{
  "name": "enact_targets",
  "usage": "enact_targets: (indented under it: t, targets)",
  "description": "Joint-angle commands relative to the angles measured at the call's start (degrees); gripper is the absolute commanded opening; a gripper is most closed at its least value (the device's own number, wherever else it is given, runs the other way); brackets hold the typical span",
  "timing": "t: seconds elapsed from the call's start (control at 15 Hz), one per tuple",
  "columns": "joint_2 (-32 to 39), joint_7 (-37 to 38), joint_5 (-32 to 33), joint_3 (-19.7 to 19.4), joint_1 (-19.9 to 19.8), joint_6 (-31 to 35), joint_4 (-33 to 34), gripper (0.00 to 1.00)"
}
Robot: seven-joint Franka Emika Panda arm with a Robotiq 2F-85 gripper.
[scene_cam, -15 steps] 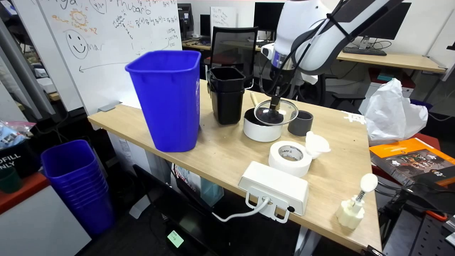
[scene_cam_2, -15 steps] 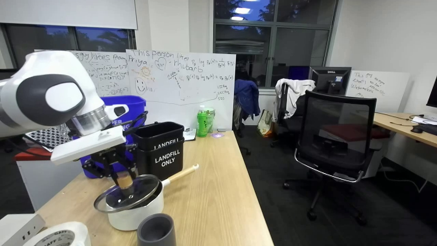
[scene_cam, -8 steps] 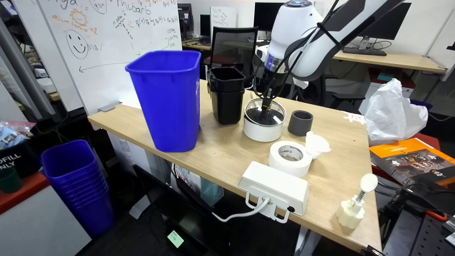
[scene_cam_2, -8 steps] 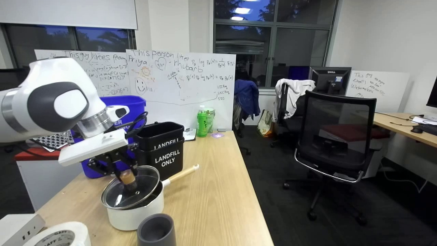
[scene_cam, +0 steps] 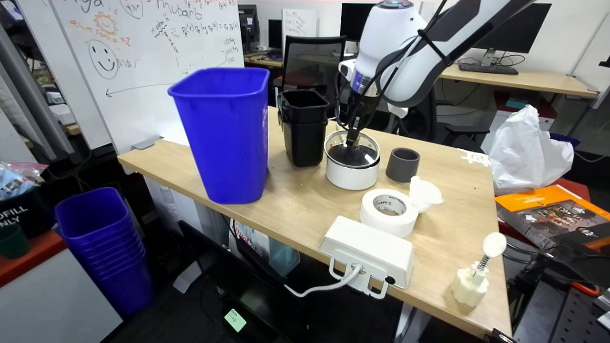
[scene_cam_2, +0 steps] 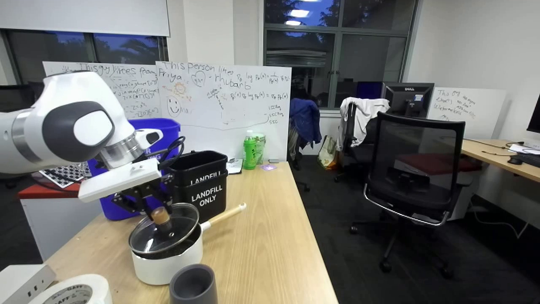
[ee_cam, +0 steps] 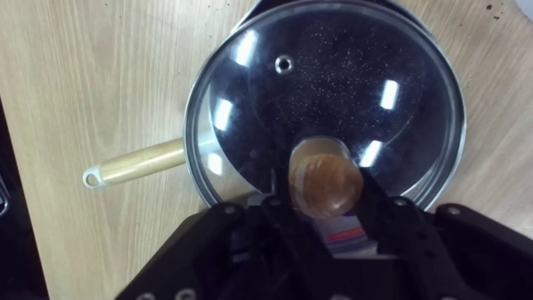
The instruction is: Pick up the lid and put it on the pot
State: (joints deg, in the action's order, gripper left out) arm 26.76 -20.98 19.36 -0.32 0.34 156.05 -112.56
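Observation:
The lid, a see-through disc with a metal rim and a wooden knob, shows in both exterior views (scene_cam: 366,155) (scene_cam_2: 183,230) and the wrist view (ee_cam: 333,91). My gripper (scene_cam: 352,137) is shut on its knob, also in an exterior view (scene_cam_2: 161,214) and the wrist view (ee_cam: 325,187). The lid is tilted over the white pot (scene_cam: 351,177), which also shows in an exterior view (scene_cam_2: 168,270). A gap with the dark inside shows between lid and rim there. In the wrist view the pot's wooden handle (ee_cam: 141,162) sticks out left. Whether the lid's low edge touches the rim, I cannot tell.
A dark grey cup (scene_cam: 402,165) stands close beside the pot. Stacked black bins (scene_cam: 305,138) and a tall blue bin (scene_cam: 233,143) stand on its other side. A white tape roll (scene_cam: 388,214), white funnel (scene_cam: 425,193) and white box (scene_cam: 367,247) lie nearer the table edge.
The gripper has shifted the lid a little sideways over the pot, away from the grey cup. The lid's tilt has changed. In the last half second it moved only slightly.

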Motion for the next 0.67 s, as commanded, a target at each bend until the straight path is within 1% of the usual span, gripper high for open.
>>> enact_targets:
  t: [0.0,0.33,0.53,0.6]
  targets:
    - [0.14,-0.54,-0.96,0.64,-0.98,-0.97,0.33,0.17]
    - [0.36,-0.05,-1.61,0.57,-1.46,-1.91,0.30,0.17]
    - [0.17,-0.08,-3.56,1.17,-1.91,-3.41,-0.11,0.17]
    - [0.10,0.00,-4.41,1.37,-2.00,-3.99,-0.24,0.55]
